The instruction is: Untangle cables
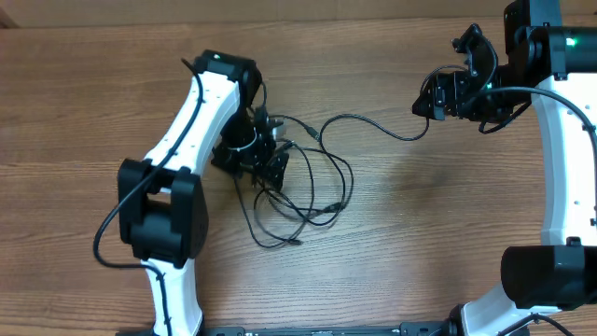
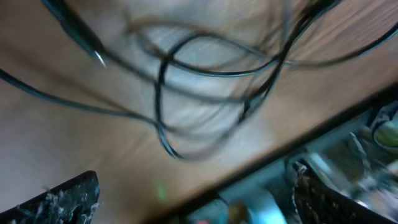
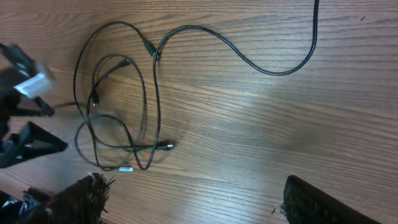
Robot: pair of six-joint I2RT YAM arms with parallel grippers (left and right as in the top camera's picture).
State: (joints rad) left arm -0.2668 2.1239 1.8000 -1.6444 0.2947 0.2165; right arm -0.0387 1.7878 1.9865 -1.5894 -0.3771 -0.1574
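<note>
Looped black cables (image 1: 322,210) sprawl four o'clock from the spread left gripper (image 1: 272,170); right gripper (image 1: 427,101) looks open too.

The left arm (image 1: 187,126) and right arm (image 1: 567,149) have glossy white links, bulky black joints, thick black cables and small green lights (image 1: 216,56).

Open bench (image 1: 448,224) between the cables (image 1: 322,187) and the right arm (image 1: 564,159) gives unobstructed passage. One strand (image 1: 392,133) runs from the tangle to the right gripper (image 1: 431,101), crossing the upper route. The left arm (image 1: 187,121) and left gripper (image 1: 266,166) block approach from the tangle's left side.
</note>
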